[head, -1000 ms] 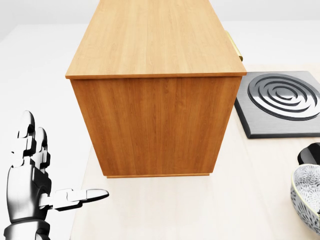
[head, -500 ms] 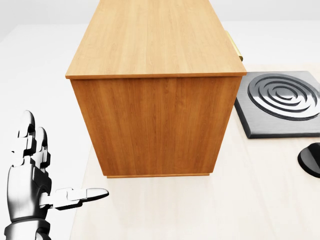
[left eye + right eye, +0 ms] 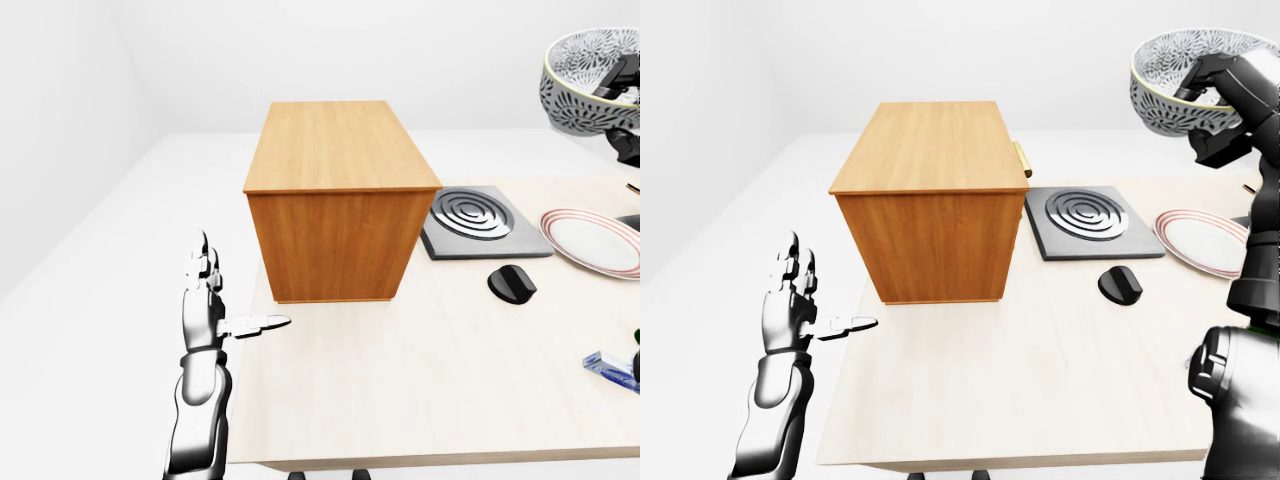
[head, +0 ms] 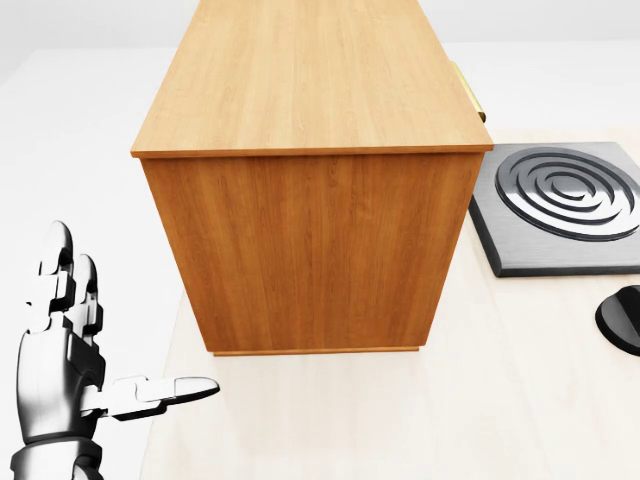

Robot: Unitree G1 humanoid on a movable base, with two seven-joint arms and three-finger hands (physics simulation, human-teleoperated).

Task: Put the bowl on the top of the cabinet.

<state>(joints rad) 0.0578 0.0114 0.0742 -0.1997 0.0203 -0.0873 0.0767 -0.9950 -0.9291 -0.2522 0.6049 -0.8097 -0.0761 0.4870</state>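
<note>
Bowl (image 3: 1188,82) gone from head view's 4 o'clock, now gripped high in right robot hand (image 3: 1225,85), up at 2 o'clock from cabinet (image 3: 930,196). Left robot hand (image 3: 792,300) open, idle.

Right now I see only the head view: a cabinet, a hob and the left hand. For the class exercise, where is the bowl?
Observer: The bowl is in the air at the top right of the right-eye view, higher in the picture than the cabinet top.
Operator: Is anything holding it?
Observer: Yes, the right hand grips its rim, with fingers hooked over the edge.
Operator: What sits under it on the table?
Observer: A red-rimmed plate, to the right of the hob.
</note>
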